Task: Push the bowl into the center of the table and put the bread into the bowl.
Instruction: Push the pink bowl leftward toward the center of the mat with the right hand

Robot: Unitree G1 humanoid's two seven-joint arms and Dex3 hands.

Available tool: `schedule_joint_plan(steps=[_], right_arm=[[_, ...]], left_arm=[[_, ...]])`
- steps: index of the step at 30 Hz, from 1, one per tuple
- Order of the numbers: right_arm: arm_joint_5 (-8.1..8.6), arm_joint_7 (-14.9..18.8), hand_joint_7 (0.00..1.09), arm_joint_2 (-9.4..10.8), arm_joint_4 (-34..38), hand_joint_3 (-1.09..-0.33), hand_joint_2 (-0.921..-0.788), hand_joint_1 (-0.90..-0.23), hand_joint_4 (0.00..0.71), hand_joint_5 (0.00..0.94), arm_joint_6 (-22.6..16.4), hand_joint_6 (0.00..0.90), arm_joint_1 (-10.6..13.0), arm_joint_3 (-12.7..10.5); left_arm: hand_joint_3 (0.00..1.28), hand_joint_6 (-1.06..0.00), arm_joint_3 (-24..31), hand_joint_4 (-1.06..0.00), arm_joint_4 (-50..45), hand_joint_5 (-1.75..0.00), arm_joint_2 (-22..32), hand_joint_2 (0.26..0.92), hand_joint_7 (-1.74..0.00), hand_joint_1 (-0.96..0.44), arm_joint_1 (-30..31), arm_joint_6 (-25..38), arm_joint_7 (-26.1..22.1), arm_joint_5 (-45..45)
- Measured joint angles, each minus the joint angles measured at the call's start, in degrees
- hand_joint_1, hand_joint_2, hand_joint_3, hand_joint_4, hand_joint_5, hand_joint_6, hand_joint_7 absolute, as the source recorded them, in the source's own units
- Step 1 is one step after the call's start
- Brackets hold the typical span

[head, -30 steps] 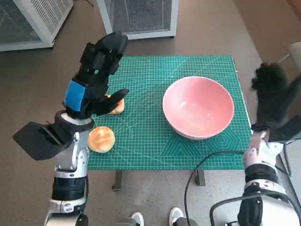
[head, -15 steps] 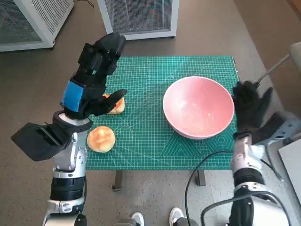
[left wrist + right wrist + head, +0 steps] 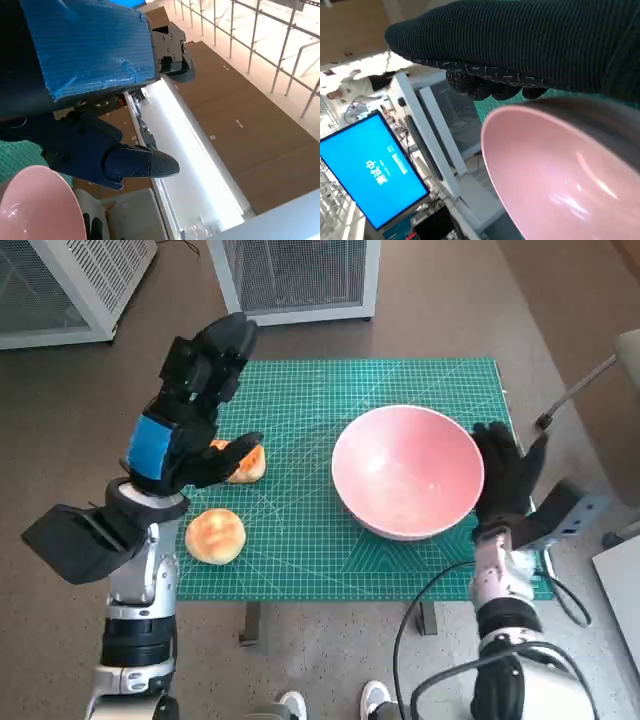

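A pink bowl stands on the green mat, right of the middle. My right hand, fingers spread, presses flat against the bowl's right side; the right wrist view shows the bowl close under the glove. One round bread roll lies near the mat's front left. A second roll lies behind it, partly hidden by my left hand, which hovers above it with fingers apart and holds nothing. The left wrist view shows the left hand and the bowl's rim.
The small table's front edge is close below the rolls. White mesh cabinets stand on the floor behind the table. A black cable loops by my right arm. Shoes show below the table.
My right hand came in from the right and met the bowl's side. The bowl has slid a little to the left. The left hand has barely moved.
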Motion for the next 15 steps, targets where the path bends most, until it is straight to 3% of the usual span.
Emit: schedule_joint_plan(steps=[15], right_arm=[[0.49,0.5,0.47,3.3,0.1,-0.807,-0.921,-0.46,0.188,0.001,0.8,0.079,-3.9,-0.1]], left_arm=[[0.27,-0.02,0.6,-0.19,-0.1,-0.01,0.0,0.921,-0.58,-0.6,1.0,0.0,0.5,0.0]])
